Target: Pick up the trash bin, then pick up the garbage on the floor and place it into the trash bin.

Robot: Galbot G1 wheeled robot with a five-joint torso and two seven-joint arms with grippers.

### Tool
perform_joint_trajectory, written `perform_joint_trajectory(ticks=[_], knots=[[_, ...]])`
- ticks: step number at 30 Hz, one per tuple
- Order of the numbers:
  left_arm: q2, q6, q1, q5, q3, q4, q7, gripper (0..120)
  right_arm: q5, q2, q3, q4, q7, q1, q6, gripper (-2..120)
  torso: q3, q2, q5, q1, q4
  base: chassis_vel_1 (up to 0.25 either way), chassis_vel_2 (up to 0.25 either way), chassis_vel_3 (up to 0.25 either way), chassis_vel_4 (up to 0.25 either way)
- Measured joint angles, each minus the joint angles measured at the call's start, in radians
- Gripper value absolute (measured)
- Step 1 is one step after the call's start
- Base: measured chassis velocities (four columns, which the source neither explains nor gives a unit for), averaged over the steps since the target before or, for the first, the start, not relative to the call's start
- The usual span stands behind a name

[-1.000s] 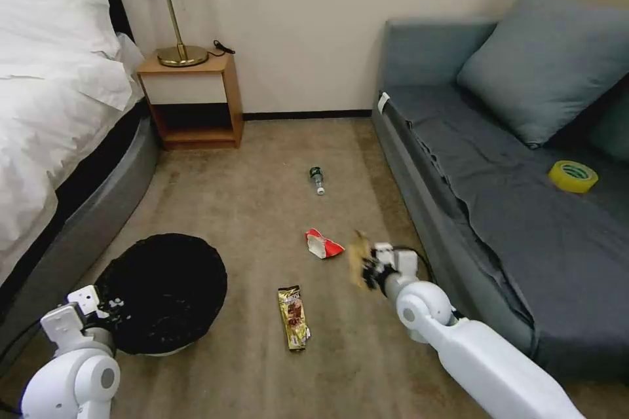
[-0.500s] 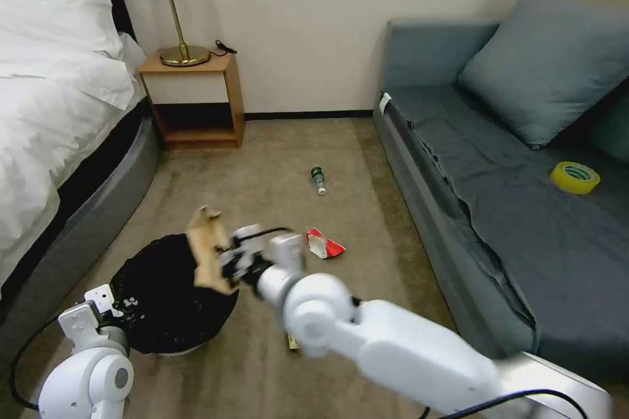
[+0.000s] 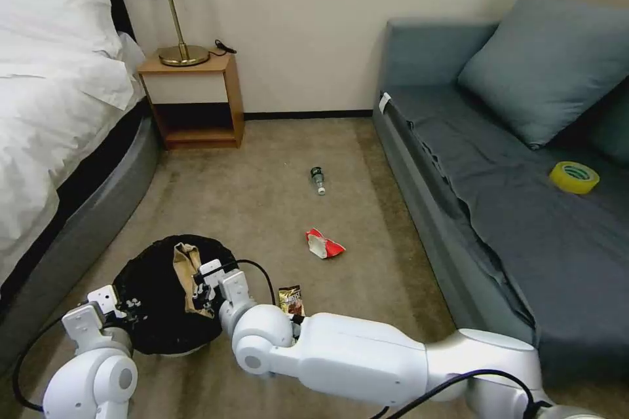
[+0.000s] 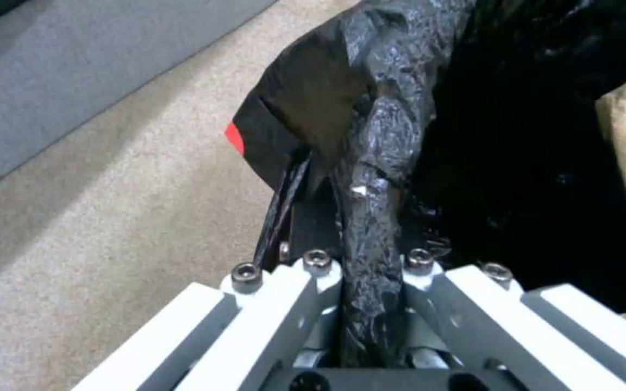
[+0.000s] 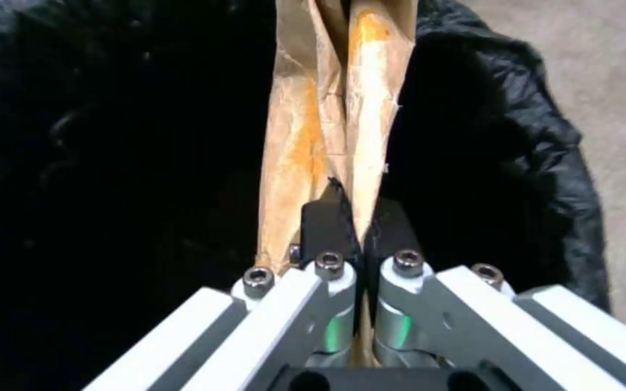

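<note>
The trash bin (image 3: 149, 317), white with a black bag, hangs low at the left near the bed. My left gripper (image 3: 130, 306) is shut on its rim, and the left wrist view shows the bag's edge (image 4: 375, 179) pinched between the fingers. My right gripper (image 3: 200, 288) reaches across and is shut on the crumpled tan paper (image 3: 185, 272), holding it over the bin's mouth. In the right wrist view the paper (image 5: 327, 108) hangs inside the black bag (image 5: 516, 163). On the carpet lie a gold-brown wrapper (image 3: 291, 298) partly hidden by my right arm, a red-and-white wrapper (image 3: 324, 244) and a small bottle (image 3: 318, 180).
A bed (image 3: 46, 124) runs along the left, a nightstand (image 3: 191, 101) with a lamp stands at the back, and a grey sofa (image 3: 498, 209) lines the right with a yellow tape roll (image 3: 573, 177) on it. Open carpet lies between them.
My right arm has swung from near the sofa leftward across the floor, carrying the tan paper to the bin and holding it over the mouth. The left arm keeps its hold on the bin.
</note>
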State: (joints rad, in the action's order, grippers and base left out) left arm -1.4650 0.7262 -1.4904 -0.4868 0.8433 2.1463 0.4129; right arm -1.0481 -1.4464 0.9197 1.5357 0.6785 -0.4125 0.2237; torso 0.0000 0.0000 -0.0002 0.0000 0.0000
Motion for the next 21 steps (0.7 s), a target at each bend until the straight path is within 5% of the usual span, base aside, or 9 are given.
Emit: perform_joint_trajectory(ticks=[4,21], knots=[[-0.001,-0.001,0.0,0.001,-0.001,0.0,0.0,3,0.008,0.012,-0.001,0.01,-0.002,-0.001,0.0,4,0.0,0.0,0.0,0.0,-0.0001,0.0,0.0,0.0,0.0],[-0.003,-0.004,-0.001,0.001,0.006,0.009,-0.002,3,0.027,0.023,-0.061,0.106,-0.011,-0.03,-0.001,65,0.0,0.0,0.0002,0.0,0.0,0.0,0.0,0.0,0.0]])
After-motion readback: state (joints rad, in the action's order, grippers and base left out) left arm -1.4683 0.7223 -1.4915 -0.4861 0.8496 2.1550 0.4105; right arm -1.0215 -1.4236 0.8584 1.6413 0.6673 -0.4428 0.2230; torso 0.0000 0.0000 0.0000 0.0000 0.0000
